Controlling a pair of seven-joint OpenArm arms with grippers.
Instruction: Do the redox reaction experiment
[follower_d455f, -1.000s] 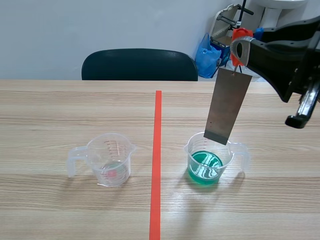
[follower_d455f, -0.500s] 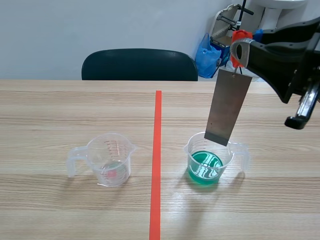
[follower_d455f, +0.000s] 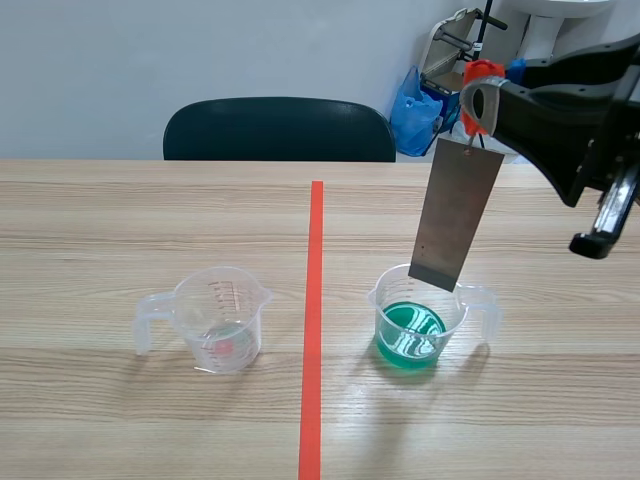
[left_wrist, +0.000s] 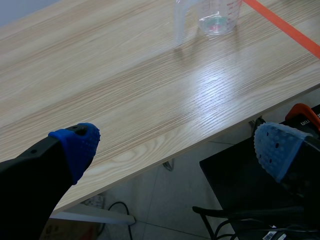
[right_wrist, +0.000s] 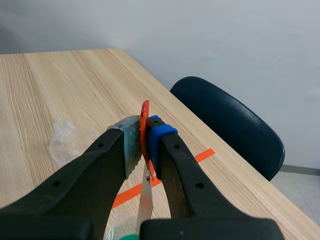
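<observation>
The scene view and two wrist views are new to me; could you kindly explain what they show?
This is a robot with two black arms. The scene view looks from between them across a wooden table. Each wrist view looks past one arm's own jaws. On the table stand a clear cup that looks nearly empty and a cup of green liquid, with an orange-red tape line as a mark between them. The right arm, raised, has its jaws shut on an orange-red clip, from which a grey metal plate hangs over that cup. The left jaws are open, holding nothing, back by the table's near edge.
</observation>
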